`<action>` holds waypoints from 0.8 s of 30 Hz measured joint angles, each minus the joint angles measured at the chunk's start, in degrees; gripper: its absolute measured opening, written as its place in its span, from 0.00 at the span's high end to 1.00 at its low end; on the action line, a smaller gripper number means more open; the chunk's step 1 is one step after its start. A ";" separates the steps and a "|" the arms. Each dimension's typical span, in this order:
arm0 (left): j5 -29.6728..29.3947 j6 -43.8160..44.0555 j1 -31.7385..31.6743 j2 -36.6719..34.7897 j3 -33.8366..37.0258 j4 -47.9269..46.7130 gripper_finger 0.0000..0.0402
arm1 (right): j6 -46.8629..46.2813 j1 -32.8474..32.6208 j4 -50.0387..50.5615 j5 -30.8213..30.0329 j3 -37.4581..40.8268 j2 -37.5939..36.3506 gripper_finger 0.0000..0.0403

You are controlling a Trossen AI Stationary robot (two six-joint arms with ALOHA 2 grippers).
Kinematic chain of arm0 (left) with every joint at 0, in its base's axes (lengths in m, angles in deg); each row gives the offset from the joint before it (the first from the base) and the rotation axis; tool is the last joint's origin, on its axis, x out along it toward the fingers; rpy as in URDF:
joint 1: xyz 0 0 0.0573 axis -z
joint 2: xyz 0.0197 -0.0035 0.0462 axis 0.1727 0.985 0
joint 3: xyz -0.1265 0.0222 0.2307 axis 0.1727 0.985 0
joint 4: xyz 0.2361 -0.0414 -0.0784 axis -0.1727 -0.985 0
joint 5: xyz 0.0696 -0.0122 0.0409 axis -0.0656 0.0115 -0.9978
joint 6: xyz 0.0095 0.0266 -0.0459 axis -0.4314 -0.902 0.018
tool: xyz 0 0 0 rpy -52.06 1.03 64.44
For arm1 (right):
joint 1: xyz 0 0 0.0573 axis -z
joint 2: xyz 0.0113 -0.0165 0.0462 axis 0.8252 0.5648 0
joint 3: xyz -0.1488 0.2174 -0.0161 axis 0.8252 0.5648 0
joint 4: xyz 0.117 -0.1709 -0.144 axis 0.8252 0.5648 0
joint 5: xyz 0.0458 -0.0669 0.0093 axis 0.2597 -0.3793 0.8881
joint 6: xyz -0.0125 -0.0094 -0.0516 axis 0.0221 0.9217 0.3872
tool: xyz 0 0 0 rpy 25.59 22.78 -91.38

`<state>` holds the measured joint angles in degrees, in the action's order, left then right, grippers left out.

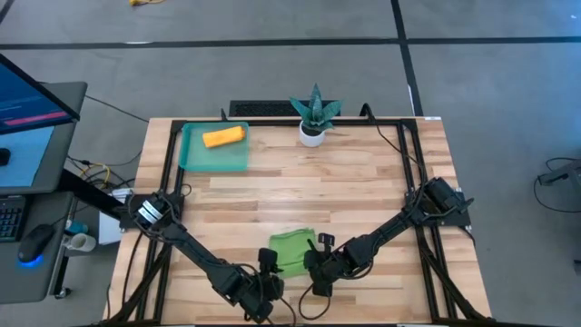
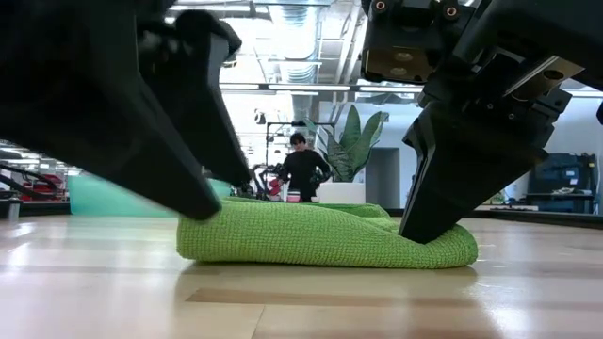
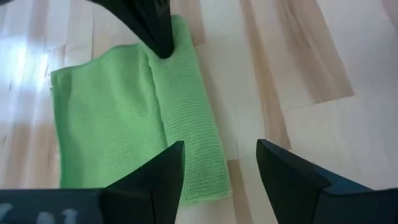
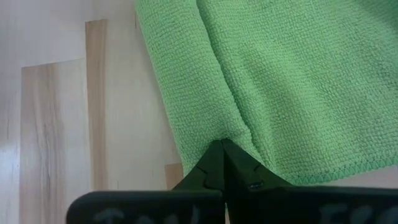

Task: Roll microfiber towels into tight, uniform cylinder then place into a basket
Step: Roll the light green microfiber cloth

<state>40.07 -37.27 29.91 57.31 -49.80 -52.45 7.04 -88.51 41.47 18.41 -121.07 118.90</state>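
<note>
The green towel (image 1: 290,249) lies near the table's (image 1: 363,182) front edge, one side folded into a thick band, with bare wood all around it. The right gripper (image 4: 222,148) has its fingers pinched together on the towel's folded corner. The left gripper (image 3: 221,163) hangs over the towel's other end, fingers apart, holding nothing. The orange towel (image 1: 223,137) sits rolled in the basket (image 1: 192,156) at the back left.

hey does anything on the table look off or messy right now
Nothing is spilled or damaged. The green towel is only partly rolled, one edge folded over unevenly, with the right gripper shut on its edge. The orange towel lies rolled, slightly askew, in the basket.
</note>
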 joint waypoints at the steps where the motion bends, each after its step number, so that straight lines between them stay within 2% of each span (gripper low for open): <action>1: 0.30 -0.02 -0.19 -0.02 0.75 0.89 0.52 | 0.00 0.00 0.00 0.00 0.00 0.00 0.97; 8: 4.42 1.31 -2.36 -0.13 6.67 8.01 0.52 | 0.00 0.00 -0.02 0.01 0.00 0.00 0.96; 17: 4.24 10.79 -4.20 -0.37 7.68 5.35 0.53 | 0.00 0.00 -0.13 0.65 0.02 0.00 0.96; 20: 5.33 12.91 -4.60 -0.34 7.68 5.05 0.61 | -0.02 0.00 -0.15 2.52 0.00 -0.04 0.96; 24: 8.92 14.78 -5.34 -0.37 7.69 4.93 0.79 | -2.37 -0.32 -1.18 7.72 -0.09 -0.11 0.97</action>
<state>49.00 -22.49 24.57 56.95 -42.11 -47.52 4.67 -88.83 40.29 26.13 -121.15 118.80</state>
